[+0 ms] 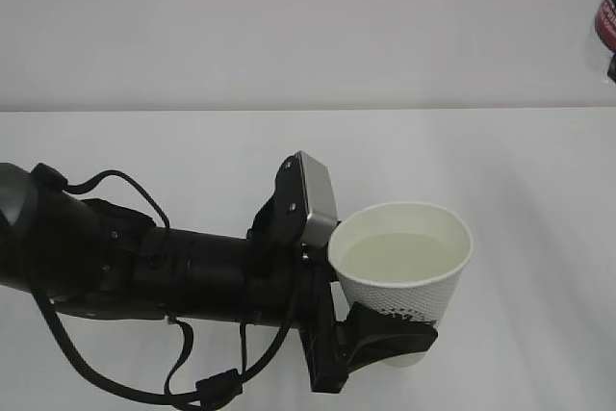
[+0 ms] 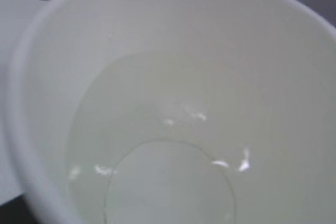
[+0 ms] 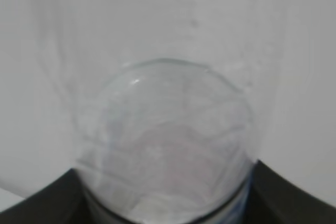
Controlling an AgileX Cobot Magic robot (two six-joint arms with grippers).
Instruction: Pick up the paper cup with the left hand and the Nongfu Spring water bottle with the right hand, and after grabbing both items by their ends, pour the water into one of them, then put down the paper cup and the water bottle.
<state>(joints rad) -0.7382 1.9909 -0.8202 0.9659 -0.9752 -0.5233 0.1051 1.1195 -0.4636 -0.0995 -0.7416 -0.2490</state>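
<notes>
Flanking paper cup (image 1: 404,276): bare white table (image 1: 144,141)

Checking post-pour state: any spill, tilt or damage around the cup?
Nothing stands out. The paper cup sits upright in the left gripper, water inside, rim intact. No drops visible on the table. The bottle is barely in frame at the exterior view's top right.

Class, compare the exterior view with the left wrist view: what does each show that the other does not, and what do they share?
Only the exterior view shows the left gripper closed around the paper cup near its base, the cup's dotted outer wall with a dark logo, and a sliver of the red-labelled Nongfu Spring water bottle at the top right edge. Only the left wrist view shows the cup's round bottom through the liquid. Both show the white table and the cup's white inside holding clear water.
</notes>
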